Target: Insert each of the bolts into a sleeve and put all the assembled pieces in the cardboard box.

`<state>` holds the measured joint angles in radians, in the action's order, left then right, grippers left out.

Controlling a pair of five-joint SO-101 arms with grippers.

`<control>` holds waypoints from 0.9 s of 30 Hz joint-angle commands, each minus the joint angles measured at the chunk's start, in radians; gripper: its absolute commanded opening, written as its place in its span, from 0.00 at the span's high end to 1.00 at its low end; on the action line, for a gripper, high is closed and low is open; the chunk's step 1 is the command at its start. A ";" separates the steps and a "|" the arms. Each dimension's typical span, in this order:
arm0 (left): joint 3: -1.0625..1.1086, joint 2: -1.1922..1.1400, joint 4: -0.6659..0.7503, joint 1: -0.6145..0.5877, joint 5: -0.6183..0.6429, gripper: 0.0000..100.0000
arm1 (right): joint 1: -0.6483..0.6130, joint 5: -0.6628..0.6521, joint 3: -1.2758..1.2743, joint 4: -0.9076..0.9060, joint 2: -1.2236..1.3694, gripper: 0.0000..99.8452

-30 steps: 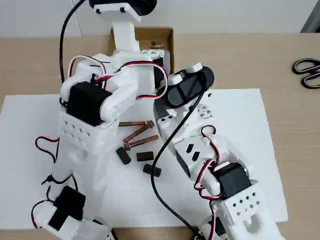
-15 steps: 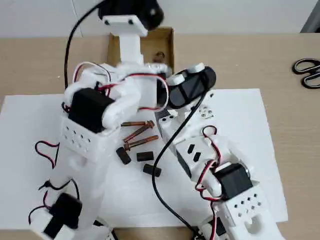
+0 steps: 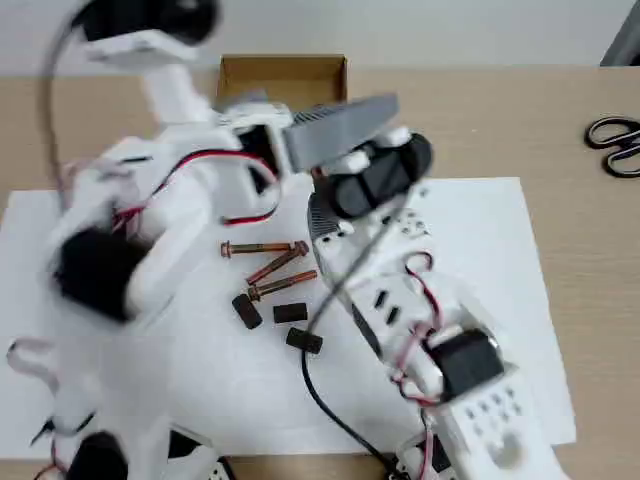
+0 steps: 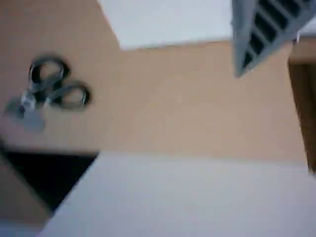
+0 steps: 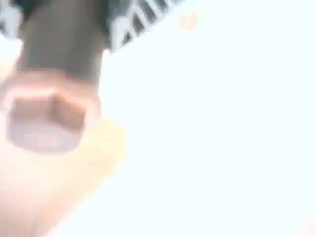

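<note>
Swinging up and back since a second ago, the left arm has drawn its wrist away from over the cardboard box (image 3: 285, 68), and its upper links are now blurred well out from the box, while the right arm has kept its place. The left gripper (image 3: 338, 122) hangs just in front of the box's near wall, rolled so its grey ribbed jaw lies level and points off toward the scissors (image 3: 612, 145). Its pincer stands spread, with nothing in it. The right arm stretches toward the box with its elbow folded and its black wrist motor raised. The right gripper (image 3: 320, 218) is tipped down at the white paper (image 3: 480, 260), a little short of the box. In the right wrist view its pincer appears clamped on a dark sleeve (image 5: 61, 39) with a coppery bolt head (image 5: 47, 118) at the end, though the blur hides the contact. Three loose bolts (image 3: 270, 262) lie on the paper beside that gripper. Three loose sleeves (image 3: 277, 316) sit just past them, farther from the box. The scissors rest well apart from the box on bare table.
</note>
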<state>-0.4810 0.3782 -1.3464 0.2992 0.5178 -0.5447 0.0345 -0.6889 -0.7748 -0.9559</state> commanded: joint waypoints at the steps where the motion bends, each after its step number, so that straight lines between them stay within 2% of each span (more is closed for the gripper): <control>1: -0.054 0.086 0.120 -0.098 0.011 0.43 | -0.001 0.005 0.035 -0.002 -0.019 0.76; 4: -0.048 0.101 0.121 -0.193 0.014 0.43 | -0.001 0.005 0.035 -0.001 -0.012 0.74; 10: -0.044 0.095 -0.055 -0.358 0.014 0.43 | -0.001 0.005 0.035 0.007 -0.008 0.82; 12: 0.022 0.092 -0.127 -0.350 0.014 0.43 | 0.010 0.006 0.035 0.007 0.005 0.83; 17: 0.254 0.031 -0.138 -0.328 0.014 0.43 | 0.119 0.008 0.046 0.002 0.073 0.83; 23: 0.315 -0.083 -0.091 -0.330 0.015 0.43 | 0.246 0.008 0.124 -0.071 0.140 0.83; 27: 0.315 -0.218 -0.094 -0.325 0.048 0.43 | 0.374 0.006 0.127 -0.073 0.202 0.83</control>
<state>-0.1634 0.2279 -1.4584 -0.0307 0.5562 -0.2547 0.0345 -0.6107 -0.8424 -0.7871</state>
